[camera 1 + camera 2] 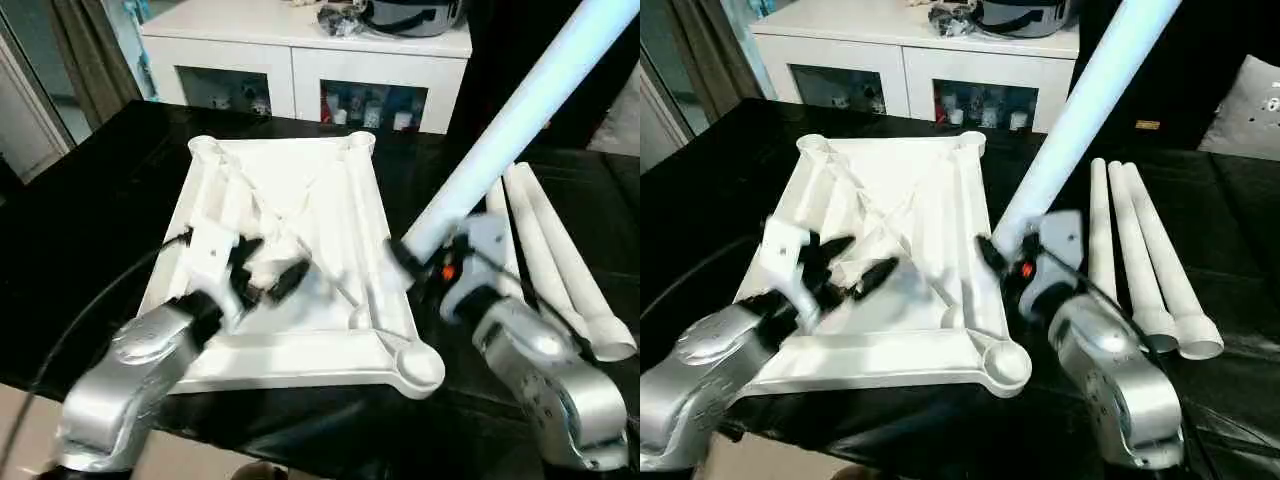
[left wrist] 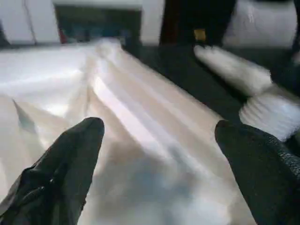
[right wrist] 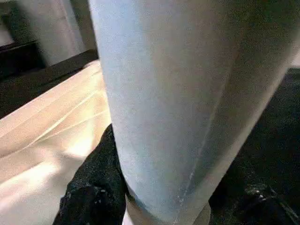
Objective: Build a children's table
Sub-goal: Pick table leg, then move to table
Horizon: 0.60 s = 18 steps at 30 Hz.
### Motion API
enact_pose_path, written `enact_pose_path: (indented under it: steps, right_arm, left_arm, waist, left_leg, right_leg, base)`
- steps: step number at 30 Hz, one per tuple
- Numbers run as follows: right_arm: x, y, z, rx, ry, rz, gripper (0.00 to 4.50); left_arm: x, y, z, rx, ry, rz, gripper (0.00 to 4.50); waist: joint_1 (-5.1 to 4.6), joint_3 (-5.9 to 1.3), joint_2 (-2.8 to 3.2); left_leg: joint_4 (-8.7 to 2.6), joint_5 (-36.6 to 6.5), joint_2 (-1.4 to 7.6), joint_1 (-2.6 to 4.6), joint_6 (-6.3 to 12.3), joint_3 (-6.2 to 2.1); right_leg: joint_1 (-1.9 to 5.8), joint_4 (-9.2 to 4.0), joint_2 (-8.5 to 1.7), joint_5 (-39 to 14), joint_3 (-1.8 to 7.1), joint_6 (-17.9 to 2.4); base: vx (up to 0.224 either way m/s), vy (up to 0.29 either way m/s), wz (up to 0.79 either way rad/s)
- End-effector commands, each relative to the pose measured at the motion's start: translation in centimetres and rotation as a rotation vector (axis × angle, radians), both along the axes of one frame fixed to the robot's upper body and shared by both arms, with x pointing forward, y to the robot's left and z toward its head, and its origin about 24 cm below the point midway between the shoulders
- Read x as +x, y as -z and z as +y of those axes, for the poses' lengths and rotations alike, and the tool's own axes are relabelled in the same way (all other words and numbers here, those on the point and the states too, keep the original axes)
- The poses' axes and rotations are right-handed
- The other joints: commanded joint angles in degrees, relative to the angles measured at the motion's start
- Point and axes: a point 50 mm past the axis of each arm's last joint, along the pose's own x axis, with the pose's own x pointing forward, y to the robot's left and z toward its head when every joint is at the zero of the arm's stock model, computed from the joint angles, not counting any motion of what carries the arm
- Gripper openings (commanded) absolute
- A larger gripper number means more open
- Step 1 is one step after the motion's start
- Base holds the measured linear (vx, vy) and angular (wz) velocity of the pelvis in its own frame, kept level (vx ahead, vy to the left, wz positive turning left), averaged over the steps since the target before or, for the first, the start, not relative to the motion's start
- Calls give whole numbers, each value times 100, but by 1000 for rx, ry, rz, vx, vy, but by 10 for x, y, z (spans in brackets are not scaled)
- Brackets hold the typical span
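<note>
Table top (image 1: pixel 900 200): laid ribs-up on the black surface (image 1: pixel 720 170).
Left end effector (image 1: pixel 845 265): spread wide above it, blurred.
Right end effector (image 1: pixel 1005 255): closed around one leg (image 1: pixel 1080 110), top cut off.
Three legs (image 1: pixel 1140 250): laid beside.

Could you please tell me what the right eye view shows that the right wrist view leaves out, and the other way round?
The right eye view alone takes in three long white tapered plastic legs lying side by side on the black-covered work table, the left gripper with open jaws over the tabletop, and the white cabinet behind. The right wrist view alone gives a close look at the held leg's lower end between the black fingers. Both share the white tapered leg held in the right gripper and the upturned white ribbed plastic tabletop.
</note>
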Motion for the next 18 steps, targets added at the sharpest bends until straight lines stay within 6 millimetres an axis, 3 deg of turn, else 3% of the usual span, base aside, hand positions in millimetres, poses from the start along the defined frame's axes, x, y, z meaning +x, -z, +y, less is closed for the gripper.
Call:
enact_pose_path:
  steps: [1,3,4,7,8,9,11,13,14,16,18]
  right_arm:
    - [-1,-4,-4,-34,19,-50,190]
    - [-4,-2,-6,-18,28,-44,190]
    - [-7,0,-7,-42,46,-41,190]
    - [-13,5,-3,13,-42,35,190]
    - [-13,5,-6,1,18,31,190]
    - [-13,5,-10,1,70,36,190]
    - [-15,8,-11,16,62,66,190]
    - [-17,10,-12,-5,58,67,190]
    - [-19,10,-10,-4,38,52,190]
    - [-20,10,-10,-10,37,45,190]
    - [-18,11,-8,-53,33,41,190]
  left_arm:
    - [3,4,9,31,-103,-1,440]
    - [0,7,8,32,-114,12,440]
    - [-4,8,5,25,-89,23,440]
    - [-5,7,1,22,-75,24,440]
    - [-5,7,0,10,-71,26,440]
    - [-4,7,-2,8,-68,29,440]
    - [-2,8,-4,21,-63,28,440]
    - [-1,8,-3,14,-77,21,440]
    - [0,7,-2,8,-91,15,440]
    - [-1,7,-1,4,-87,13,440]
    - [-1,9,2,25,-86,12,440]
  waist:
    - [-32,-294,-58]
    - [-55,-306,-68]
    - [-64,-315,-23]
    - [-90,-332,-27]
    - [-93,-335,-28]
    - [-107,-360,-20]
    - [-113,-392,-35]
    - [-121,-378,-39]
    - [-126,-365,-59]
    - [-146,-330,-51]
    - [-170,-318,-77]
  left_leg:
    - [-485,-1950,217,168,-410,-111]
    - [-481,-1872,207,141,-386,-114]
    - [-477,-1828,207,144,-384,-119]
    - [-467,-1770,205,142,-350,-130]
    - [-462,-1746,201,144,-335,-127]
    - [-413,-1037,180,66,-270,-108]
    - [-365,-864,148,65,-110,-85]
    - [-365,-919,146,49,-50,-77]
    - [-366,-1115,158,51,-19,-67]
    - [-406,-1749,180,114,-114,-86]
    - [-441,-1869,206,115,-223,-114]
  right_leg:
    - [73,-566,-321,-1815,184,-455]
    - [84,-576,-318,-1775,188,-308]
    - [69,-572,-308,-1653,184,-311]
    - [93,-534,-282,-1264,173,-411]
    - [96,-526,-277,-1179,171,-441]
    - [63,-481,-235,-228,155,-639]
    - [84,-449,-234,68,138,-772]
    - [77,-473,-238,-81,130,-821]
    - [67,-510,-256,-507,131,-846]
    - [81,-557,-287,-1511,134,-695]
    - [62,-588,-286,-1791,154,-478]
  base:
    - [0,0,0]
    - [0,0,0]
    - [0,0,0]
    - [0,0,0]
    - [0,0,0]
    - [0,0,0]
    - [0,0,0]
    - [0,0,0]
    - [0,0,0]
    - [0,0,0]
    - [0,0,0]
